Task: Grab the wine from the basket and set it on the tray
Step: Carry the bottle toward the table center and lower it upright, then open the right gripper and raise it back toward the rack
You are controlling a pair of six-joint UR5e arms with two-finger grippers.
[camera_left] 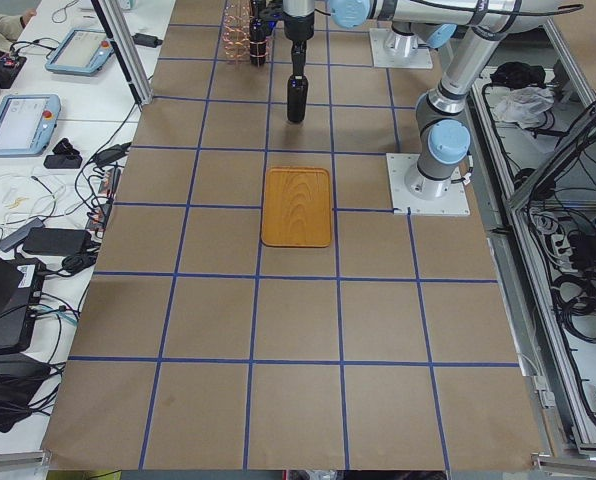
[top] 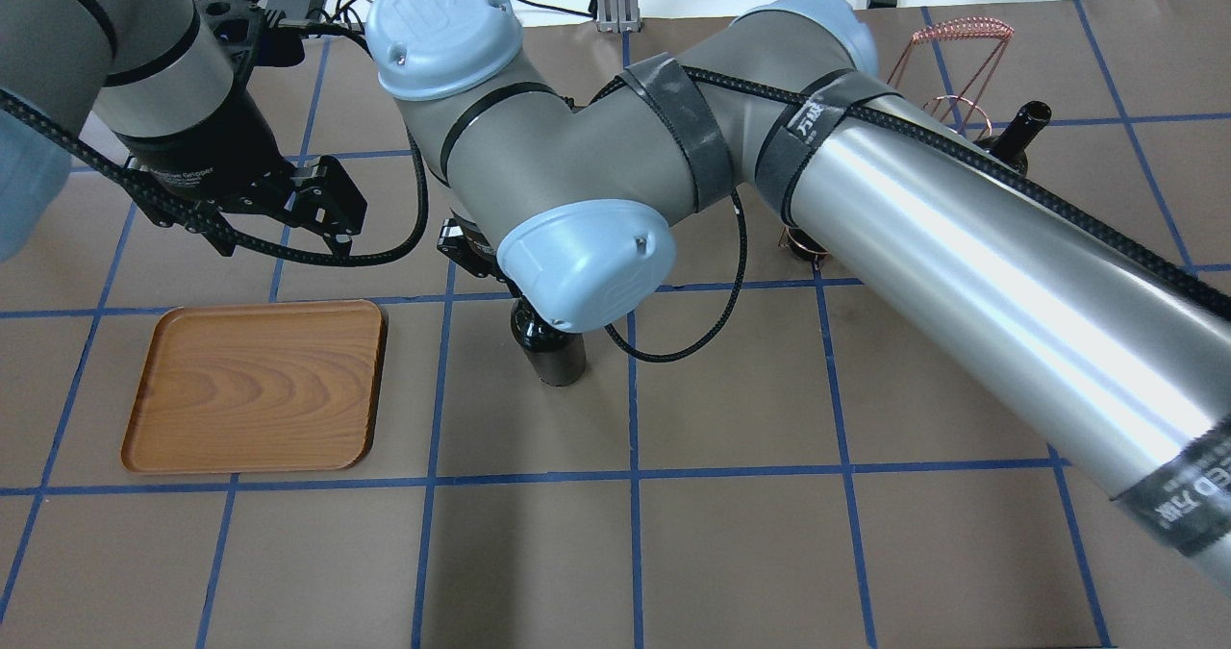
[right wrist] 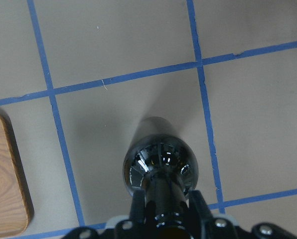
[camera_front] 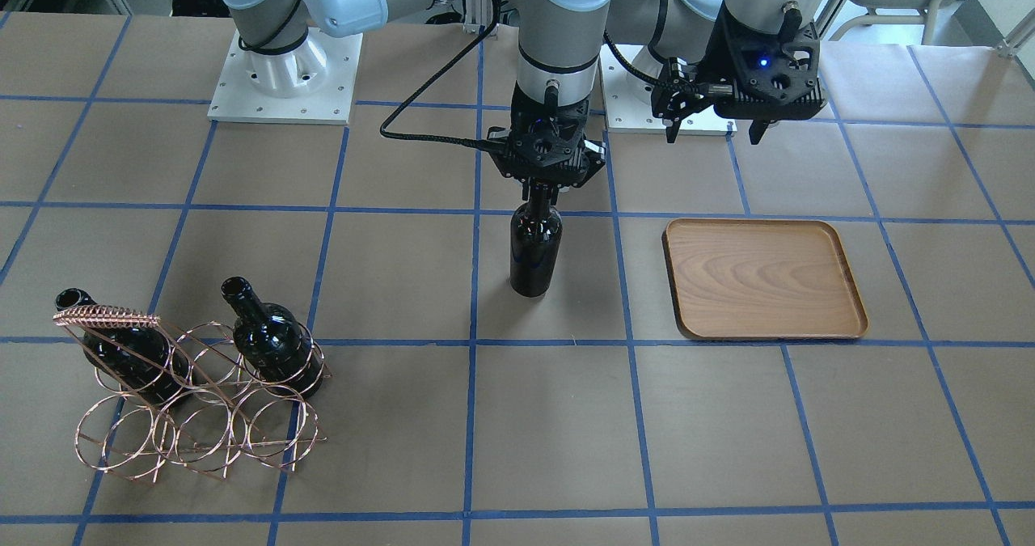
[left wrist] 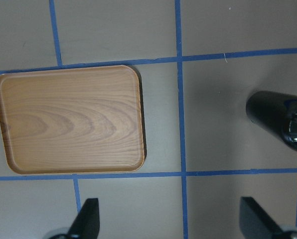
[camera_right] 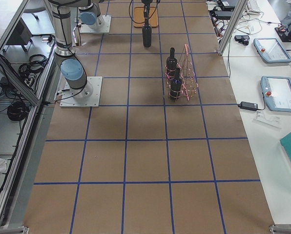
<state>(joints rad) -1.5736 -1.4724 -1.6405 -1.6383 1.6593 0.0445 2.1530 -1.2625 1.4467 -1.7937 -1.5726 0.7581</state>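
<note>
Open gap between wine [camera_front: 535, 248] and tray [camera_front: 764, 281]

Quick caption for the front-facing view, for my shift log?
Right gripper holds the wine upright by its neck beside the empty tray; two more bottles sit in the basket; left gripper hangs open.

Shows the right gripper [camera_front: 542, 198] clamped on the neck of the wine [camera_front: 535, 247], upright near the middle of the table [camera_front: 404, 416] (base on the paper or just above it, hard to say). Shows the left gripper [camera_front: 716, 136] hanging above the far side, fingers spread, nothing between them. Finds the tray [camera_front: 764, 279] flat at the view's right, near the wine but apart. Finds the basket [camera_front: 202, 416] at lower left, with two other bottles [camera_front: 271, 344] leaning in its rings.
</note>
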